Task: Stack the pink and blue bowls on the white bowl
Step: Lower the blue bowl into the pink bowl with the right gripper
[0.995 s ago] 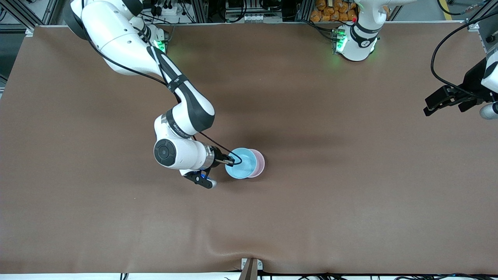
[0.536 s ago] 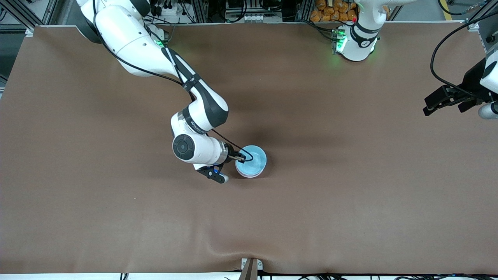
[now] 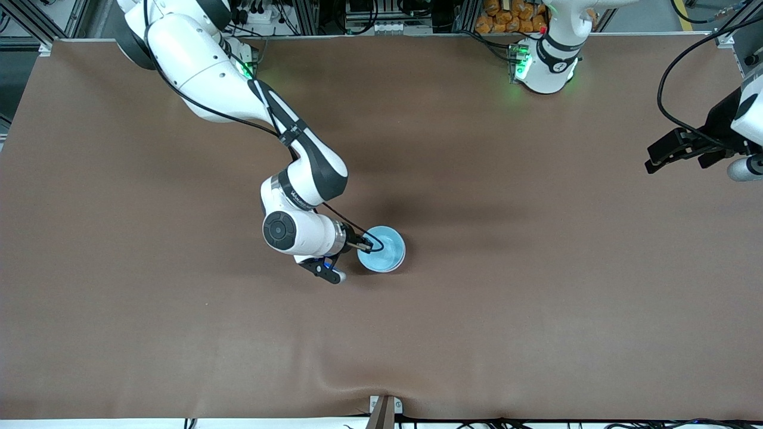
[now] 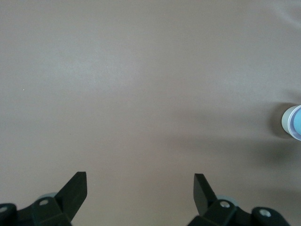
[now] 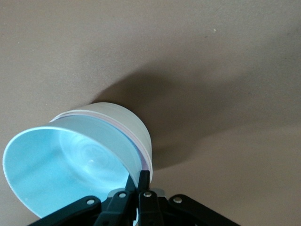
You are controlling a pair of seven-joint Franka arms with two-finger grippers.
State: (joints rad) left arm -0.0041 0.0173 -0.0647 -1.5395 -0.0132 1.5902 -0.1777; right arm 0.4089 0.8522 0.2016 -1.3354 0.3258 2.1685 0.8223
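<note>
On brown cloth, right hand [image 5: 141, 188] pinches round glossy blue bowl [image 3: 381, 249].

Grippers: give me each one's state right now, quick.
Left gripper: open, holding nothing, waiting at the left arm's end of the table.
Right gripper: shut on the blue bowl, set in the stack.

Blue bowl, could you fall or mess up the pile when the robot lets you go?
Maybe. The right gripper pinches the blue bowl by one rim, and it looks tilted in the stack, so it could settle crooked. The fingers reach inside the rim; pulling away sideways might drag the pink bowl and white bowl along. The left gripper waits, open.
</note>
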